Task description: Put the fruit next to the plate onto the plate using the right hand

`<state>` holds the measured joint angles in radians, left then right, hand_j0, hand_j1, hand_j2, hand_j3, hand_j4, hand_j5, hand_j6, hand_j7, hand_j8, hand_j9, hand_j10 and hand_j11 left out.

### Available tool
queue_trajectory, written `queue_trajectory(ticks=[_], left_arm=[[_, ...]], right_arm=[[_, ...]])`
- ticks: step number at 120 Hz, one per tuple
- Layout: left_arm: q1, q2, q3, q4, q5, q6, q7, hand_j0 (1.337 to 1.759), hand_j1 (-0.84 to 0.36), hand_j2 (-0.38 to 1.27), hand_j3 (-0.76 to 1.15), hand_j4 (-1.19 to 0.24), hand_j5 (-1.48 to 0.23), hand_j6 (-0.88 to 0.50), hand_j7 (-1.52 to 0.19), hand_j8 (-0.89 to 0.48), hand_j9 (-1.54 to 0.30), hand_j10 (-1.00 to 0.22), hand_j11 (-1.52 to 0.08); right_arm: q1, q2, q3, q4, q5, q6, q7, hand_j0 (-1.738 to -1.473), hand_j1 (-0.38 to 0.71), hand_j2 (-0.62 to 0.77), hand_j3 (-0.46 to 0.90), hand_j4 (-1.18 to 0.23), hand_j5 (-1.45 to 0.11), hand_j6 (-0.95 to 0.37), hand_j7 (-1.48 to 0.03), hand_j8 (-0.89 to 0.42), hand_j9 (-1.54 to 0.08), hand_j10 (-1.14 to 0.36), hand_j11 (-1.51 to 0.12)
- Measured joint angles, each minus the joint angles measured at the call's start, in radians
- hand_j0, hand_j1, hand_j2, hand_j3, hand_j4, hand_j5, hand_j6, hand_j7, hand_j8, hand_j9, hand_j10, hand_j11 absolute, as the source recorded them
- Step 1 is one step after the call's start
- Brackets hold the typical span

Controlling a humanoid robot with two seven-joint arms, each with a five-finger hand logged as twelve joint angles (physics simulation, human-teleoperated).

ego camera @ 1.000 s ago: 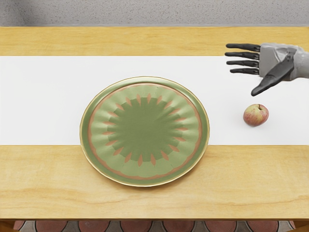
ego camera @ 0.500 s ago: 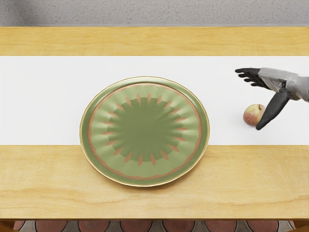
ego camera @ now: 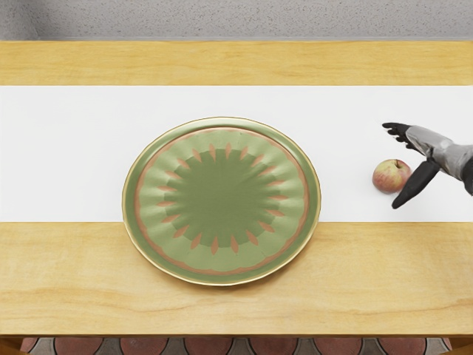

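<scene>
A small red-yellow apple (ego camera: 391, 176) lies on the white runner, right of the green plate (ego camera: 221, 200) with its gold rim and pink petal pattern. My right hand (ego camera: 405, 161) comes in from the right edge and hovers just right of the apple, fingers spread open. Its dark thumb (ego camera: 414, 185) points down along the apple's right side, and the other fingers (ego camera: 399, 131) reach out behind the fruit. Nothing is held. The plate carries nothing.
A white runner (ego camera: 74, 148) crosses the wooden table (ego camera: 222, 296) from left to right. The table's front edge runs along the bottom, with tiled floor beyond it.
My right hand has dropped lower and pulled back rightward, turning so the thumb points down beside the apple. The apple and plate have not moved.
</scene>
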<state>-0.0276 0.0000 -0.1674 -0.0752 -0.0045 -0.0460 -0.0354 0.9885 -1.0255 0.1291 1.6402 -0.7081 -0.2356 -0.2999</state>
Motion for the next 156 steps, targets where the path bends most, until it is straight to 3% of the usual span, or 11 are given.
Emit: queue_trajectory(ticks=[37,87,115,156], left_arm=[[0.0,0.0,0.0,0.0,0.0,0.0,0.0,1.658,0.05,0.05,0.0,-0.25,-0.32,-0.25,-0.32,-0.25,-0.32,-0.25,-0.32],[0.0,0.0,0.0,0.0,0.0,0.0,0.0,1.658,0.05,0.05,0.0,-0.25,-0.32,-0.25,-0.32,-0.25,-0.32,-0.25,-0.32],[0.0,0.0,0.0,0.0,0.0,0.0,0.0,1.658,0.05,0.05,0.0,-0.25,-0.32,-0.25,-0.32,-0.25,-0.32,-0.25,-0.32],[0.0,0.0,0.0,0.0,0.0,0.0,0.0,1.658,0.05,0.05,0.0,-0.25,-0.32,-0.25,-0.32,-0.25,-0.32,-0.25,-0.32]], right_arm=[[-0.007,0.043,-0.052,-0.01,-0.003,-0.177,-0.047,-1.658,-0.18,-0.03,0.0,-0.15,-0.19,-0.15,-0.19,-0.15,-0.19,-0.15,-0.19],[-0.027,0.114,-0.1,-0.025,-0.006,-0.299,-0.051,-1.658,-0.06,-0.04,0.0,-0.25,-0.32,-0.25,-0.32,-0.25,-0.32,-0.25,-0.32],[-0.03,0.124,-0.111,-0.04,-0.009,-0.311,-0.051,-1.658,-0.04,-0.05,0.0,-0.27,-0.34,-0.27,-0.34,-0.22,-0.34,-0.27,-0.34],[-0.034,0.145,-0.11,-0.064,-0.014,-0.316,-0.052,-1.657,0.1,-0.06,0.0,-0.41,-0.47,-0.38,-0.5,-0.26,-0.48,-0.34,-0.49]])
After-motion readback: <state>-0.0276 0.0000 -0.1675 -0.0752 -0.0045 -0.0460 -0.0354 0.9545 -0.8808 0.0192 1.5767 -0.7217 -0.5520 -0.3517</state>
